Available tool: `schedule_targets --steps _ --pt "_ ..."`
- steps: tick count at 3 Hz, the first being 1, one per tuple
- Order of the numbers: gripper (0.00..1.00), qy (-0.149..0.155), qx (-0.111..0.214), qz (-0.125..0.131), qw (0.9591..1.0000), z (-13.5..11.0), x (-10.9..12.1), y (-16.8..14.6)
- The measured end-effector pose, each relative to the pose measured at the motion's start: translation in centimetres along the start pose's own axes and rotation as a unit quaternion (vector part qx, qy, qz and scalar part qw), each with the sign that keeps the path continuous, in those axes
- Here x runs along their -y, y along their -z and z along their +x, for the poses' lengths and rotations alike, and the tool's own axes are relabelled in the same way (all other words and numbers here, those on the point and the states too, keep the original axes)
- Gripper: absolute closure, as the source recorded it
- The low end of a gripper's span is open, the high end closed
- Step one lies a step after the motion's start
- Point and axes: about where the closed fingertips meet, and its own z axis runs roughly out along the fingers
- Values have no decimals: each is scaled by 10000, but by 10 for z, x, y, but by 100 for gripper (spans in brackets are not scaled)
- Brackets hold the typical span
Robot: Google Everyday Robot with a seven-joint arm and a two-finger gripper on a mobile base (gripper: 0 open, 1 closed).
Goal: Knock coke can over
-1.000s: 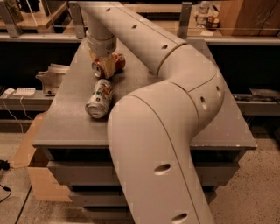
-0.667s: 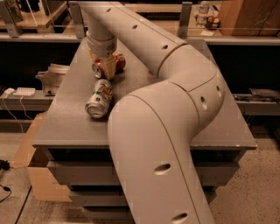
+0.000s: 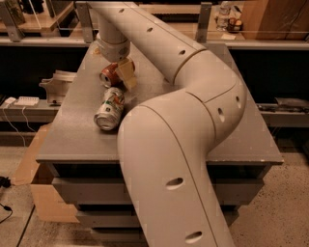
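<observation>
The coke can (image 3: 109,74) is red with a silver end and lies tipped over at the far left of the grey table (image 3: 251,140); its silver end faces front-left. My gripper (image 3: 123,72) is at the end of the long white arm, directly over and just right of the can, touching or nearly touching it. The arm's wrist hides part of the can. A white-and-green soda can (image 3: 110,109) lies on its side just in front of the coke can, its open end toward the table's front-left.
A cardboard box (image 3: 30,164) stands on the floor left of the table. A grey bracket (image 3: 54,85) and a white power strip (image 3: 24,101) sit on a lower ledge at left. A bottle (image 3: 222,14) stands on the back shelf.
The coke can now shows further left of the gripper and lies tipped. The gripper has shifted slightly. The white-and-green can has not moved.
</observation>
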Motion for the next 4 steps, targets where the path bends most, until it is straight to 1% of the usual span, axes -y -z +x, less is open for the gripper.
schedule_targets --steps 1,2,3,4 --pt "0 -3 2 2 10000 0 0 0" --pt "0 -297 21 215 9993 21 -8 19" --pt "0 -608 -13 484 9970 44 -19 44" --pt "0 -625 -16 494 9968 46 -20 45"
